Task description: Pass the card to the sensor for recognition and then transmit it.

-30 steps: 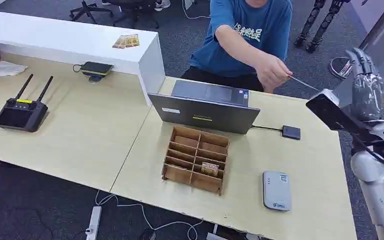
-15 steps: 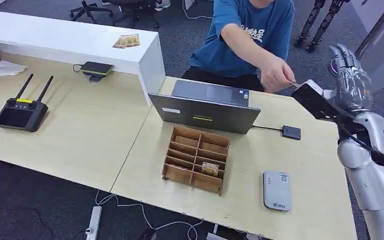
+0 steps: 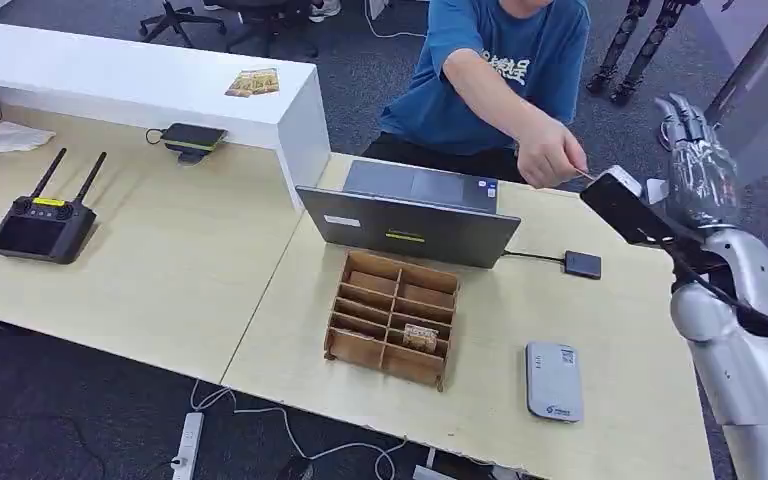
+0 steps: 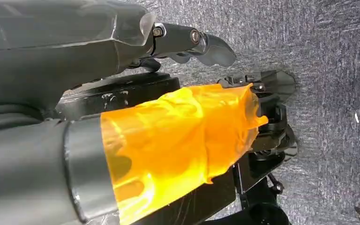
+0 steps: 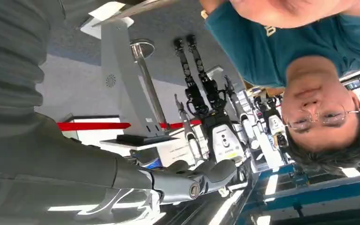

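The person's hand (image 3: 550, 158) holds the thin card (image 3: 586, 175) out toward the raised right hand (image 3: 702, 170), whose fingers (image 3: 688, 115) stand spread and empty. The handover is in progress; next the fingers must pinch the card, then carry it to the card reader (image 3: 553, 381) on the table (image 3: 210, 270).

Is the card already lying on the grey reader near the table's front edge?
No. The grey reader has nothing on top of it, and the person's hand holds the card out toward the right hand.
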{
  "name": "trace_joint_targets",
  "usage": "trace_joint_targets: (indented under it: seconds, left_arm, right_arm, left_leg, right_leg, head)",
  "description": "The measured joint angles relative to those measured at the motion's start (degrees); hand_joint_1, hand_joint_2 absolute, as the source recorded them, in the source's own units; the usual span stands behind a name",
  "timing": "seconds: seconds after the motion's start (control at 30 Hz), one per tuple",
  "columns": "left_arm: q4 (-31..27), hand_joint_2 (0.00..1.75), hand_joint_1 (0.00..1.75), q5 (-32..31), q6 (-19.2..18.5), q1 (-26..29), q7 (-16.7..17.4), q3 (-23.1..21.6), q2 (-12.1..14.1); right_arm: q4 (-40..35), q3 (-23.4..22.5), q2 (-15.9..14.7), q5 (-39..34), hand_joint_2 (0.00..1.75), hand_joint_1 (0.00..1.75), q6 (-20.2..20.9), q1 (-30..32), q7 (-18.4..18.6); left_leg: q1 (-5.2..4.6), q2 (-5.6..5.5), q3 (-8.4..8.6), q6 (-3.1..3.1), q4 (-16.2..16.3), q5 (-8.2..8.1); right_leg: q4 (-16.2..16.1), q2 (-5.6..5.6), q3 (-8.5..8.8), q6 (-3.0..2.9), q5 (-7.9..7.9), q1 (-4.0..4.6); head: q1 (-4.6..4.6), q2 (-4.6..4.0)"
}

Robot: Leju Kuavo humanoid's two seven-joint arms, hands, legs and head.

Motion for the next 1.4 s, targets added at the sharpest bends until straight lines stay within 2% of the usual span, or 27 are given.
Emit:
trace_joint_targets:
  seconds: [0.07, 0.1, 0.93, 1.23, 1.4]
  left_arm:
    - [0.0, 0.0, 0.0, 0.02, 0.02, 0.0, 0.0, 0.0, 0.0]
    - [0.0, 0.0, 0.0, 0.02, 0.02, 0.0, 0.0, 0.0, 0.0]
    - [0.0, 0.0, 0.0, -0.11, 0.09, 0.01, 0.0, 0.0, 0.0]
    - [0.0, 0.0, 0.0, 0.02, 0.33, 0.02, 0.0, 0.0, 0.0]
    - [0.0, 0.0, 0.0, 0.72, 0.5, 0.03, 0.0, 0.0, -0.02]
  right_arm:
    - [-0.11, 0.0, 0.0, 0.0, 1.75, 1.73, -0.13, 0.24, 0.0]
    - [-0.2, 0.0, 0.0, -0.02, 1.75, 1.75, -0.24, 0.38, 0.0]
    - [-1.14, -0.55, 0.0, 0.04, 1.75, 1.75, -0.7, 1.95, -0.35]
    - [-2.25, -3.67, 0.0, -5.13, 1.75, 1.75, -1.7, 4.22, -0.81]
    - [-3.32, -6.73, -0.31, -11.84, 1.75, 1.75, 0.26, 6.0, -1.66]
  left_leg:
    - [0.0, 0.0, 0.0, 0.0, 0.0, 0.0]
    - [0.0, 0.0, 0.0, 0.0, 0.0, 0.0]
    - [0.0, 0.01, 0.0, 0.0, 0.02, 0.0]
    - [0.0, 0.0, -0.02, 0.0, 0.02, 0.0]
    - [0.0, 0.01, -0.02, 0.0, 0.02, 0.0]
  right_leg:
    - [0.0, 0.0, 0.0, 0.0, 0.0, 0.0]
    - [0.0, 0.0, 0.0, 0.0, 0.0, 0.0]
    - [0.0, 0.0, -0.01, 0.0, 0.0, 0.0]
    - [0.0, 0.0, -0.03, 0.0, 0.0, 0.0]
    - [0.0, 0.01, -0.04, 0.0, 0.0, 0.0]
  head:
    - [0.02, 0.0]
    - [0.0, 0.0]
    - [0.0, 0.0]
    - [0.02, 0.0]
    - [0.0, 0.0]
